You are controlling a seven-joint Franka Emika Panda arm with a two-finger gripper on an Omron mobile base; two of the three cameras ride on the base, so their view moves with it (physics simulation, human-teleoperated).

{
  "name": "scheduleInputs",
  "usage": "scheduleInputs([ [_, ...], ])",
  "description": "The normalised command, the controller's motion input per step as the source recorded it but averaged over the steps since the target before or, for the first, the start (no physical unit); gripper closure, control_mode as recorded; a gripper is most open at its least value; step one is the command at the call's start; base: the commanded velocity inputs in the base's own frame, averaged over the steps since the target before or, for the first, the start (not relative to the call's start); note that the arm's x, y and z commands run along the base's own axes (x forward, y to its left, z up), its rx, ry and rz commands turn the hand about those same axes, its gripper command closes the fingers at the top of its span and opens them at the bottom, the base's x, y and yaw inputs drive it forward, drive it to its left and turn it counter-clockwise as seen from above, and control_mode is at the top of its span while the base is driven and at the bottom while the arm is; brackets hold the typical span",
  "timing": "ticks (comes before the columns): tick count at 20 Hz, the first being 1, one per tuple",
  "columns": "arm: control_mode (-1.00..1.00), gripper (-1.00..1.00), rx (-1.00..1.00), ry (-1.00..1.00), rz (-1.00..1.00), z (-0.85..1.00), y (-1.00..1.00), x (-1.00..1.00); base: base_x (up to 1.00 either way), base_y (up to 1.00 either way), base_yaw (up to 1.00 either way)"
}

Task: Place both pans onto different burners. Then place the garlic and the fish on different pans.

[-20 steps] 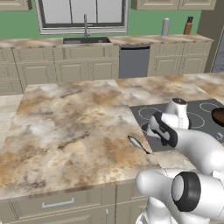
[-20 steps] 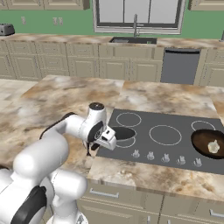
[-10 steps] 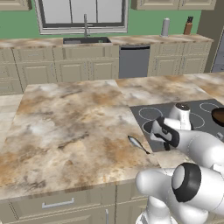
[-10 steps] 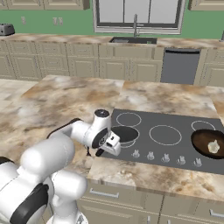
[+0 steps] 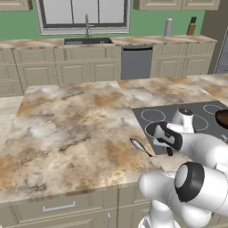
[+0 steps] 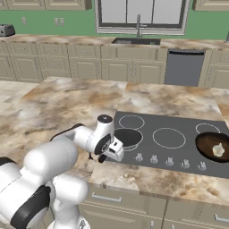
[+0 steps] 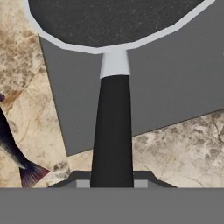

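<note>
My gripper [image 7: 113,183] is shut on the long black handle [image 7: 113,127] of the flat black pan [image 6: 127,136]. This pan lies over the front left burner of the dark cooktop [image 6: 179,127]; I cannot tell if it touches the glass. From the left base the gripper [image 5: 168,149] sits at the cooktop's front left corner. The dark brown pan [image 6: 214,146] rests on the right burner with the pale garlic [image 6: 218,150] inside it. The slim silver fish [image 5: 140,147] lies on the marble counter just left of the cooktop, its tail [image 7: 28,173] close beside the handle.
Free burners include the rear left ring [image 6: 132,121] and the large middle ring [image 6: 169,137]. Silver knobs [image 6: 169,162] line the cooktop's front edge. Wide marble counter [image 5: 67,129] stretches to the left. The sink [image 5: 87,41] and cabinets stand on the far wall.
My hand has sunk a little and edged right with the handle in it. The black pan stays over the front left burner. The fish, brown pan and garlic have not moved.
</note>
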Motion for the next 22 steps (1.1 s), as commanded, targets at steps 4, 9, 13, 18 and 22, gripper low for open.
scheduleInputs([
  [4,-1.00,1.00,0.00,0.00,0.00,-0.11,0.00,0.01,0.00,0.00,0.00],
  [9,-1.00,1.00,0.00,0.00,-0.01,-0.06,0.00,0.02,0.00,0.00,0.00],
  [13,-1.00,1.00,0.00,0.00,-0.06,-0.01,0.00,0.12,0.00,0.00,0.00],
  [18,-1.00,1.00,0.00,0.00,-0.12,0.00,0.02,0.17,0.00,0.00,0.00],
  [22,-1.00,1.00,0.00,0.00,-0.16,0.00,0.10,0.18,0.00,0.00,0.00],
])
